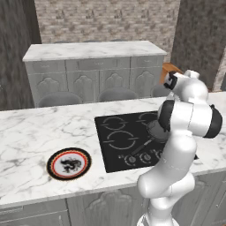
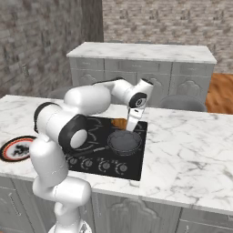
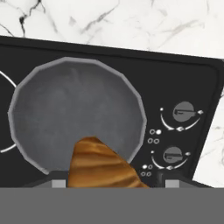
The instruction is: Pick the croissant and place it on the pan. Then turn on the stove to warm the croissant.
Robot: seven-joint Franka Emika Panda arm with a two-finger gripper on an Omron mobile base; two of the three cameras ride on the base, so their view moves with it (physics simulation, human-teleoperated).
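My gripper (image 3: 115, 183) is shut on the croissant (image 3: 103, 166), a golden-brown pastry held between the two finger tips just above the near rim of the pan (image 3: 74, 109). The dark grey pan sits on the black stove (image 3: 183, 70), with two knobs (image 3: 183, 111) to its right in the hand view. From the right base view the gripper (image 2: 132, 125) hangs over the pan (image 2: 124, 141), and the croissant (image 2: 120, 123) shows as an orange bit beside it. In the left base view the arm hides much of the pan (image 1: 156, 129) on the stove (image 1: 119, 141).
A round plate (image 1: 69, 163) with a black and red rim lies on the marble counter left of the stove, also the plate (image 2: 16, 149) at the left edge. A row of knobs (image 2: 102, 166) runs along the stove's front. A second counter with stools stands behind.
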